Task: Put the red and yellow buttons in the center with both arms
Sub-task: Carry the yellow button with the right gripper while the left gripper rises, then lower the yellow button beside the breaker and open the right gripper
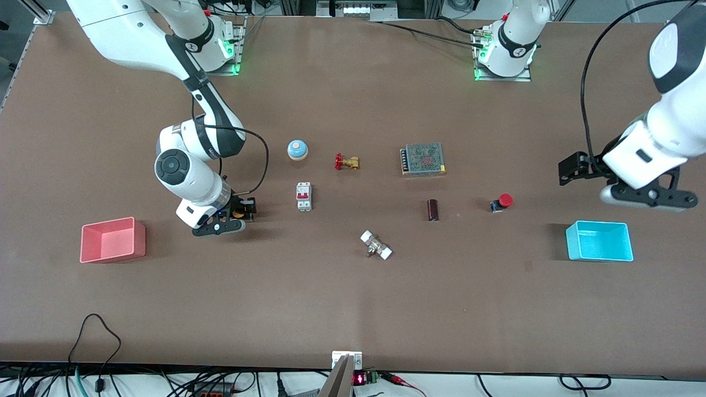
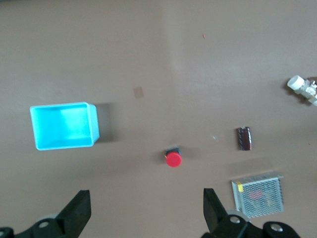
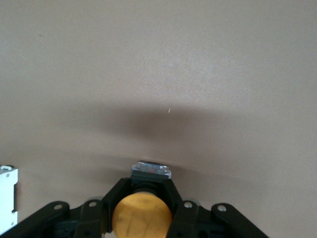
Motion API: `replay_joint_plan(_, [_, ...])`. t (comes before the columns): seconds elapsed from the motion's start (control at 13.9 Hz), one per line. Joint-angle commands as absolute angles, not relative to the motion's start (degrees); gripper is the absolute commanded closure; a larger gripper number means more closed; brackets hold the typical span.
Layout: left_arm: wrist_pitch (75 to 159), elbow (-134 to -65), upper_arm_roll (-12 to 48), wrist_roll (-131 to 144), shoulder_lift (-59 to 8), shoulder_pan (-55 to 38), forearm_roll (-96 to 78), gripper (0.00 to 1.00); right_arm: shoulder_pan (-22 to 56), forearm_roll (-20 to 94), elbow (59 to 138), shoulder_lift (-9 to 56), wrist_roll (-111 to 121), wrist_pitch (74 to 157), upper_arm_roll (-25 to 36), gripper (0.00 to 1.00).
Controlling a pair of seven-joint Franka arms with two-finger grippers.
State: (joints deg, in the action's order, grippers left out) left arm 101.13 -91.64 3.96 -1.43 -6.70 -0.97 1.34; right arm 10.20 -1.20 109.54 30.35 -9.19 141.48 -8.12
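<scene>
Now right end effector [image 3: 142,198] grips yellow button [image 3: 141,216]; left end effector [image 2: 147,210] gapes wide

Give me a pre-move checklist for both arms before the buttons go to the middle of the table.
1. Right gripper shut on yellow button: ok.
2. Yellow button lifted off the table: cannot tell.
3. Left gripper open: ok.
4. Left gripper holds red button: not ok; the button stands free on the table.
5. Bare tabletop nearer the front camera than the white-capped fitting: ok.
</scene>
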Motion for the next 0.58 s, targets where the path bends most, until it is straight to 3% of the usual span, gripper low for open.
replay_joint_plan(0.0, [104.6,-100.1,-0.4,-4.2,1.1,-4.2,0.5,0.00,10.5,-1.8,109.7,30.4,-10.3,142.2,-7.9,0.56])
replay_joint_plan(0.22, [103.6,-98.5,-0.4,-4.2,-0.6,-4.0,1.9,0.00,10.4,-1.8,109.3,30.1,-9.9,142.1,-7.9,0.36])
replay_joint_plan(0.43, [103.5,-98.2,-0.3,-4.4,-0.8,-4.0,2.2,0.00,9.0,-1.3,108.5,27.2,-9.1,140.6,-7.9,0.00])
replay_joint_plan(0.5, [103.5,-98.2,-0.3,-4.4,-0.8,-4.0,2.2,0.00,7.1,-1.0,108.5,24.8,-8.8,138.2,-8.0,0.00])
